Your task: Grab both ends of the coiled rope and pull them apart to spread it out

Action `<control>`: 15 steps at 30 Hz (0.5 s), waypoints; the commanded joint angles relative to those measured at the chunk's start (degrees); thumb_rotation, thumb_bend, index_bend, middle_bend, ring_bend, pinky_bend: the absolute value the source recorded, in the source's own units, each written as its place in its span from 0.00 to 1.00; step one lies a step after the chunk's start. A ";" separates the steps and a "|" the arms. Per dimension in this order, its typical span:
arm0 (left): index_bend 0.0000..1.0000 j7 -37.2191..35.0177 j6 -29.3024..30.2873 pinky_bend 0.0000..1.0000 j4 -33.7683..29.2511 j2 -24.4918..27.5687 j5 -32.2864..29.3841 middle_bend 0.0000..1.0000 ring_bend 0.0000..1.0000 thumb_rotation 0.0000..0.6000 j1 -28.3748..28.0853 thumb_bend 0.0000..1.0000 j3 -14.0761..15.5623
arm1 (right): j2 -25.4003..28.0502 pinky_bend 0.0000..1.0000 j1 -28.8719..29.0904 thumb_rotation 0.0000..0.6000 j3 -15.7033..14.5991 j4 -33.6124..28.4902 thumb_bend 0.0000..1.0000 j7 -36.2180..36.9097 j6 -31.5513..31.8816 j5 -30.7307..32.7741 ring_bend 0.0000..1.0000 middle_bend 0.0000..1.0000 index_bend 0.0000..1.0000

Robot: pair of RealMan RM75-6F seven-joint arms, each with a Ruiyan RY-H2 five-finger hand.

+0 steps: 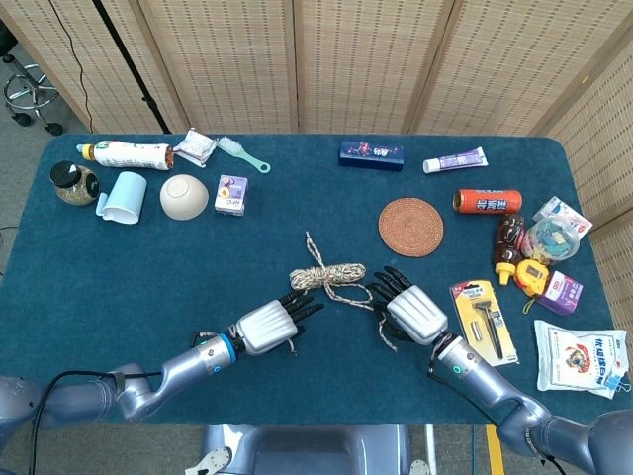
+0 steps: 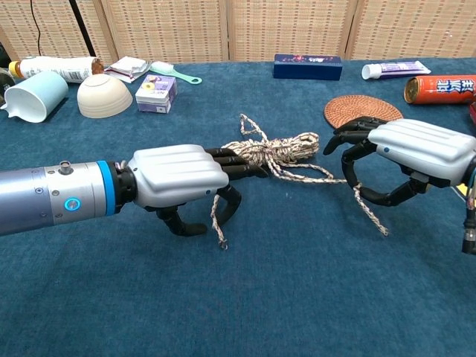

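The rope [image 2: 275,152] is lying coiled beside the round mat [image 2: 362,110]; the left hand [image 2: 182,177] and right hand [image 2: 405,152] are each pinching a loose end, seemingly readying to pull outward.

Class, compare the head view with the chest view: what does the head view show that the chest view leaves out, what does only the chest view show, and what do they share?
Only the head view shows the razor pack, the white pouch and the jar. Only the chest view shows up close the rope end hanging below the left hand and the strand running through the right hand. Both show the coiled rope, the round mat and the bowl.
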 commanded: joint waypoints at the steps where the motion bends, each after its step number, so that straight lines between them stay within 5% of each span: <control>1: 0.48 0.15 -0.42 0.00 0.11 -0.12 -0.42 0.00 0.00 1.00 -0.14 0.35 -0.16 | -0.03 0.00 -0.03 1.00 0.02 0.03 0.52 0.13 0.00 0.06 0.10 0.21 0.61; 15: 0.49 1.48 -1.67 0.00 0.30 -0.95 -1.88 0.00 0.00 1.00 -0.80 0.35 -0.70 | -0.11 0.00 -0.28 1.00 0.06 0.61 0.52 0.98 0.21 0.28 0.10 0.21 0.61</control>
